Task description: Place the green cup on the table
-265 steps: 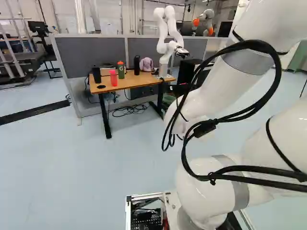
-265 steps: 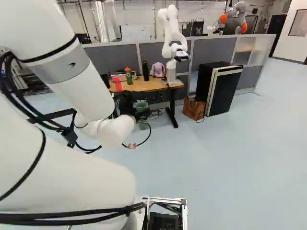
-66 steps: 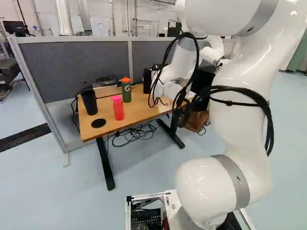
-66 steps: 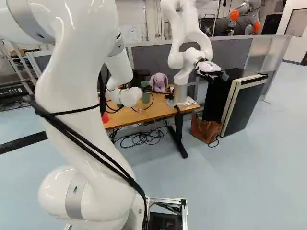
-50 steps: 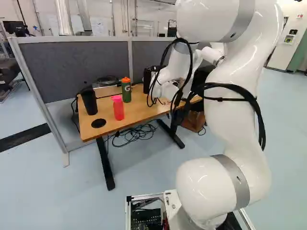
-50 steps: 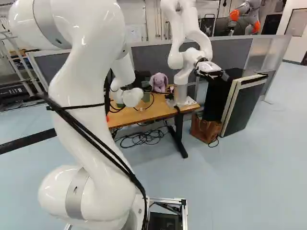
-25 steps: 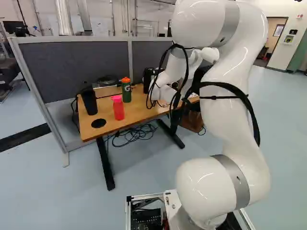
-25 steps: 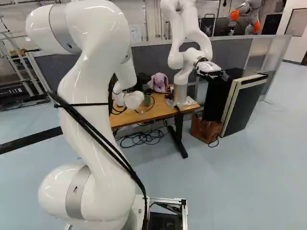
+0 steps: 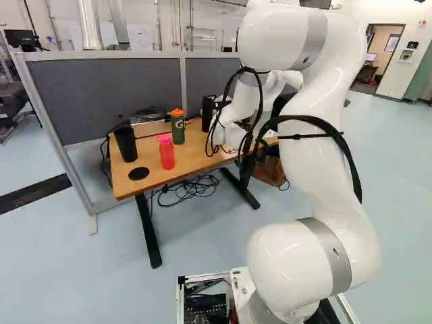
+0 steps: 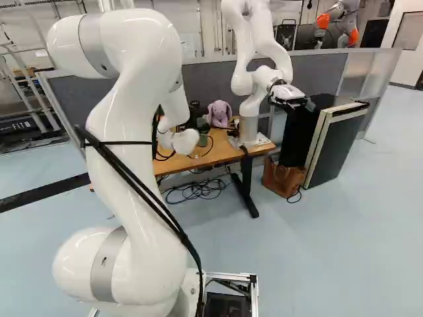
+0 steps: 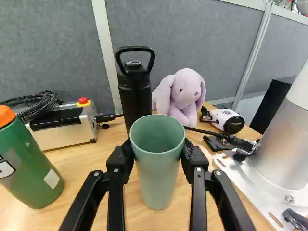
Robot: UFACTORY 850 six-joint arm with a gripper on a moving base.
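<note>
The left base view shows one wooden table [image 9: 145, 183] with two black legs [image 9: 150, 233]. Four vessels stand on it: one black tumbler [image 9: 126, 143], one pink bottle [image 9: 167, 154], one green bottle with an orange lid [image 9: 178, 129] and one black bottle [image 9: 206, 115]. One tangle of cables [image 9: 192, 190] lies on the floor beneath. The arm [image 9: 317, 162] crosses in front of the table's far end.

The right base view shows another robot [image 10: 246, 82] mounted on the table, one lilac plush rabbit [image 10: 219, 113] beside it and one brown bag [image 10: 283, 179] on the floor.

In the wrist view, one green cup [image 11: 156, 180] sits upright or nearly so in the gripper [image 11: 158, 150]. Its two black fingers [image 11: 123, 159] are parted by the cup's width, clasping it near the rim from both sides. The cup is over the tabletop; whether its base touches the wood, I cannot tell. The black bottle and rabbit stand behind it, the green bottle well to one side, near one control box [image 11: 65, 127] with one red button [image 11: 83, 101].
</note>
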